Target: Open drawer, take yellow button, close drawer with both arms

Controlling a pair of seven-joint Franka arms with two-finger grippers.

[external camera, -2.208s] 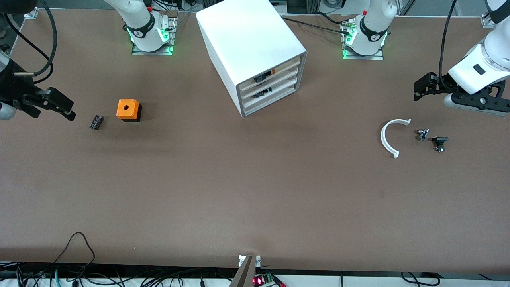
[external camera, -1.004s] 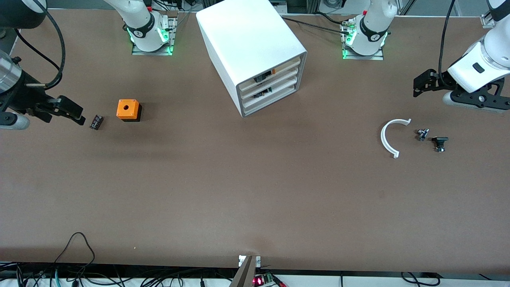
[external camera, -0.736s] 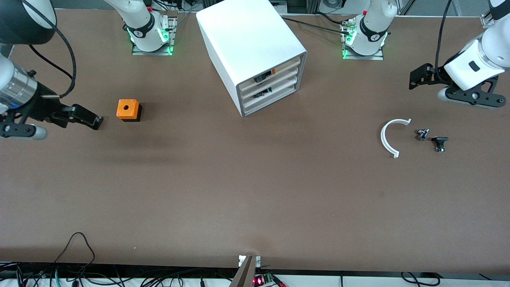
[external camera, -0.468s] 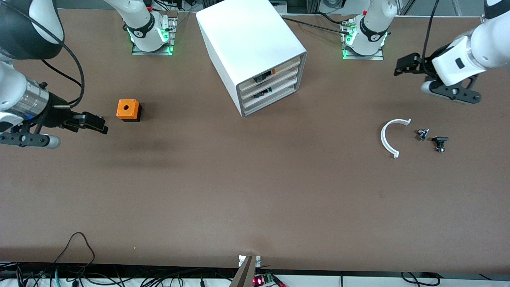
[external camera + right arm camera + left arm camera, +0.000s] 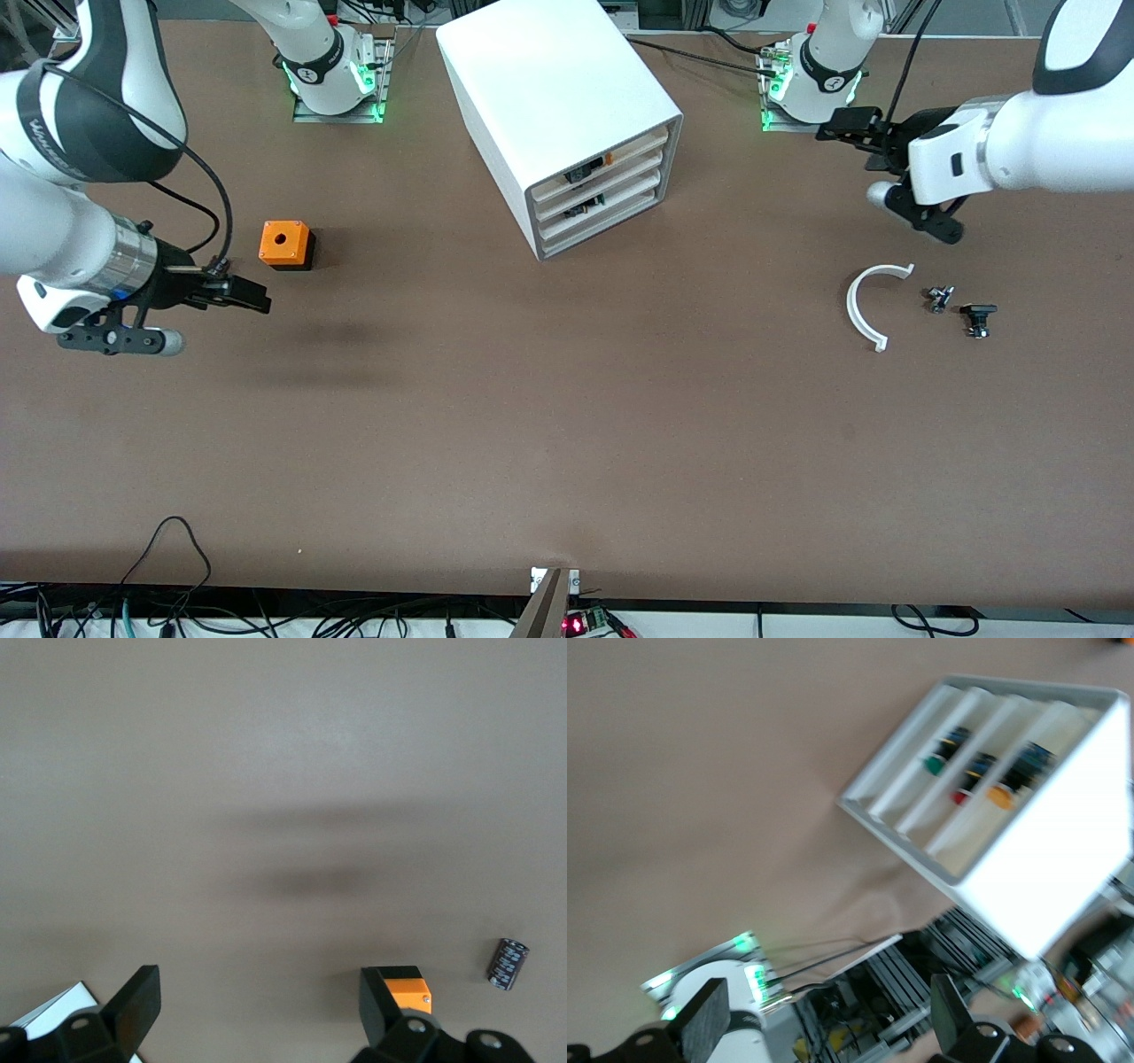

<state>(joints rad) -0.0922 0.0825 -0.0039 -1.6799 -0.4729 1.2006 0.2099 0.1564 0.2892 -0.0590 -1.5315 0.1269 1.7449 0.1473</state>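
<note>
The white cabinet (image 5: 558, 97) stands between the two arm bases. The drawer (image 5: 620, 152) is its uppermost tray and sits pushed in. The button (image 5: 608, 159) shows its orange cap at the drawer's front. In the left wrist view the drawer (image 5: 970, 819) holds the button (image 5: 1001, 797). My left gripper (image 5: 837, 133) hangs open over the table beside its own base, apart from the cabinet. My right gripper (image 5: 252, 297) is open and high over the table near the orange cube (image 5: 285, 244). The left gripper (image 5: 828, 1032) and the right gripper (image 5: 259, 1005) hold nothing.
A small black component (image 5: 508, 964) lies by the orange cube (image 5: 406, 988). Toward the left arm's end lie a white arc (image 5: 864, 306) and two small dark parts (image 5: 939, 299) (image 5: 977, 319). Cables run along the table edge nearest the front camera.
Both arms have swung in from the table's ends. The right gripper passed over the black component toward the cube. The left gripper moved toward its base and the cabinet. Both stayed open.
</note>
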